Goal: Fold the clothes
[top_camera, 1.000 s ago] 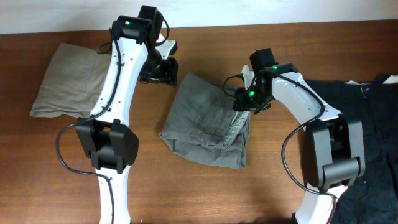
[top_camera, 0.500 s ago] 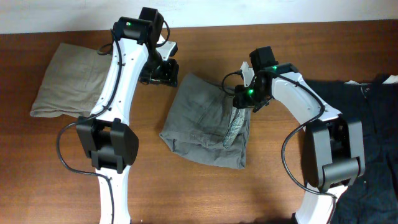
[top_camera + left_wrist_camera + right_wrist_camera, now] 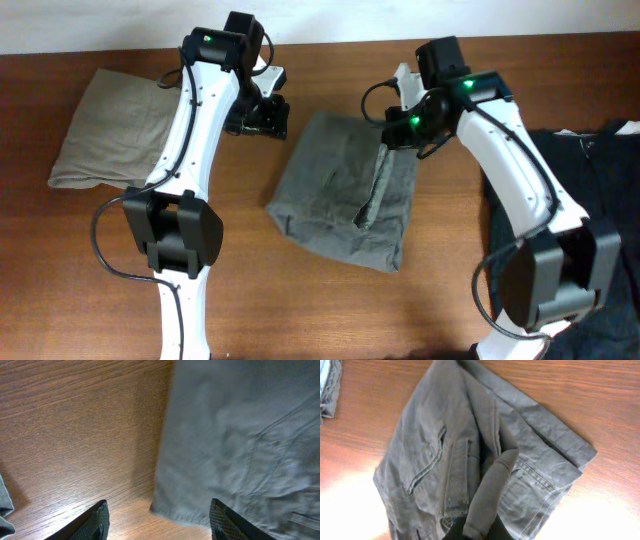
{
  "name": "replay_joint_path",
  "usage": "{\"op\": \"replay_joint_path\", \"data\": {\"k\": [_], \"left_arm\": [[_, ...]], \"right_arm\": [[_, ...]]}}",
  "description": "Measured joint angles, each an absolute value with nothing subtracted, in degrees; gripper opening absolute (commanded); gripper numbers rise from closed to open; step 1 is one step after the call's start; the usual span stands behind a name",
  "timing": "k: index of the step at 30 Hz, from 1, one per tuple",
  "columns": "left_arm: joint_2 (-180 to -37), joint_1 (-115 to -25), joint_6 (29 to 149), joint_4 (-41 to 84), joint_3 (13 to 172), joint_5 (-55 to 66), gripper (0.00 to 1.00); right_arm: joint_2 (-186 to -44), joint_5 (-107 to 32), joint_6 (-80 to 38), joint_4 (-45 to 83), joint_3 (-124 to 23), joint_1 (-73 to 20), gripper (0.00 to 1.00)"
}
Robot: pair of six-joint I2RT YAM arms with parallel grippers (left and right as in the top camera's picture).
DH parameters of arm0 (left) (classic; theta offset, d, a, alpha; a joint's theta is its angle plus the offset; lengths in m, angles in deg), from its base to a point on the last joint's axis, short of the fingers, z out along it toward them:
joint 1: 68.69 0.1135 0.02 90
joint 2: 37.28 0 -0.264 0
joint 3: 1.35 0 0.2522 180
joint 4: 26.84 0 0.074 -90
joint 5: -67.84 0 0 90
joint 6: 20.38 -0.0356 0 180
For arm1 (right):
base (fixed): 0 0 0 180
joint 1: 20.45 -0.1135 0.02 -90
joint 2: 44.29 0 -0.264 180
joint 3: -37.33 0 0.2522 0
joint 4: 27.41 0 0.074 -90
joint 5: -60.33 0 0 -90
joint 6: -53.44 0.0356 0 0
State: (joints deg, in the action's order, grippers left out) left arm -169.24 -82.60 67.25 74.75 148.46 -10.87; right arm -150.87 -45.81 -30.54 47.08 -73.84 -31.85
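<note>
Nearest you there's bare table (image 3: 300,310) to move in. Mid-table lie the grey shorts (image 3: 330,195), long axis near-to-far, slightly tilted. Your right claw (image 3: 396,143) is clamped on a raised strip at their far right corner. Both wrist views show the pocket seams. Your left claw (image 3: 159,522) hangs spread apart just left of their far left corner. The khaki clothes (image 3: 110,125) sit far left and the black clothes (image 3: 600,190) far right.

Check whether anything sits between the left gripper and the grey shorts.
Nothing visible does. The left gripper has its fingers open over bare table, and the edge of the grey shorts lies directly ahead of them, unobstructed.
</note>
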Motion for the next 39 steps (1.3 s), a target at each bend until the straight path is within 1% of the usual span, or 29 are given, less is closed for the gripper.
{"op": "replay_joint_path", "data": {"k": [2, 3, 6, 7, 8, 9, 11, 12, 13, 15, 19, 21, 22, 24, 25, 26, 27, 28, 30, 34, 35, 37, 39], "left_arm": [[-169.2, -82.6, 67.2, 74.7, 148.5, -10.9, 0.64], [-169.3, -82.6, 67.3, 74.7, 148.5, -10.9, 0.64], [-169.3, -82.6, 67.2, 74.5, 148.4, -10.9, 0.65], [-169.2, -82.6, 67.2, 74.5, 148.4, -10.9, 0.65], [-169.3, -82.6, 67.2, 74.5, 148.4, -10.9, 0.65], [-169.2, -82.6, 67.2, 74.7, 148.4, -10.9, 0.68], [-169.3, -82.6, 67.3, 74.7, 148.4, -10.9, 0.71], [-169.2, -82.6, 67.2, 74.8, 148.4, -10.9, 0.71], [-169.2, -82.6, 67.2, 74.9, 148.4, -10.9, 0.71], [-169.3, -82.6, 67.2, 75.6, 148.4, -10.9, 0.72], [-169.2, -82.6, 67.2, 78.1, 148.4, -10.9, 0.72], [-169.2, -82.6, 67.2, 78.9, 148.4, -10.9, 0.72], [-169.2, -82.6, 67.2, 79.1, 148.4, -10.8, 0.72], [-169.2, -82.6, 67.2, 79.2, 148.4, -10.4, 0.72], [-169.2, -82.7, 67.2, 79.3, 148.4, -10.3, 0.72], [-169.3, -82.7, 67.2, 79.4, 148.4, -10.2, 0.72], [-169.3, -82.8, 67.2, 79.7, 148.4, -10.2, 0.72], [-169.2, -82.9, 67.2, 80.0, 148.4, -10.2, 0.72], [-169.3, -83.1, 67.2, 80.2, 148.4, -10.2, 0.72], [-169.3, -84.4, 67.2, 80.8, 148.4, -9.6, 0.73], [-169.2, -84.9, 67.2, 80.8, 148.4, -8.8, 0.76], [-169.3, -85.7, 67.3, 80.8, 148.4, -7.9, 0.77], [-169.3, -86.5, 67.2, 80.7, 148.4, -7.4, 0.77]], "right_arm": [[-151.0, -39.2, -30.8, 47.8, -72.9, -31.6, 0.04], [-152.1, -35.8, -31.0, 44.8, -69.9, -31.3, 0.04], [-158.2, -30.9, -30.1, 39.4, -63.7, -29.6, 0.04], [-161.8, -29.5, -29.0, 39.4, -61.7, -28.1, 0.05], [-163.0, -29.5, -28.2, 40.3, -61.4, -27.1, 0.12], [-162.9, -29.6, -27.4, 42.1, -61.6, -26.1, 0.16], [-162.9, -30.6, -26.6, 47.4, -62.5, -24.2, 0.35], [-162.9, -32.0, -26.6, 50.0, -63.0, -23.2, 0.42], [-162.6, -35.4, -27.4, 52.7, -63.8, -21.6, 0.46], [-161.2, -41.3, -30.0, 57.2, -65.3, -19.9, 0.50], [-156.7, -51.1, -34.5, 65.6, -66.5, -21.4, 0.57], [-156.6, -53.7, -35.7, 65.8, -66.3, -24.2, 0.59], [-156.6, -54.2, -35.3, 65.5, -65.9, -25.4, 0.62], [-156.4, -55.7, -32.8, 61.8, -61.9, -30.8, 0.65], [-156.3, -56.2, -30.0, 58.1, -58.5, -33.9, 0.64], [-156.3, -56.3, -28.7, 56.7, -56.8, -34.8, 0.48], [-156.4, -56.4, -26.7, 54.9, -54.3, -35.9, 0.19], [-156.4, -56.6, -26.0, 54.3, -53.4, -36.6, 0.04], [-156.4, -56.7, -25.3, 54.7, -54.1, -37.1, 0.04], [-155.5, -48.0, -26.0, 69.7, -67.1, -37.1, 0.04], [-154.6, -44.4, -26.1, 73.2, -70.8, -37.1, 0.04], [-154.0, -41.9, -26.1, 75.3, -71.6, -37.1, 0.04], [-153.8, -40.5, -26.0, 72.4, -67.0, -37.1, 0.04]]}}
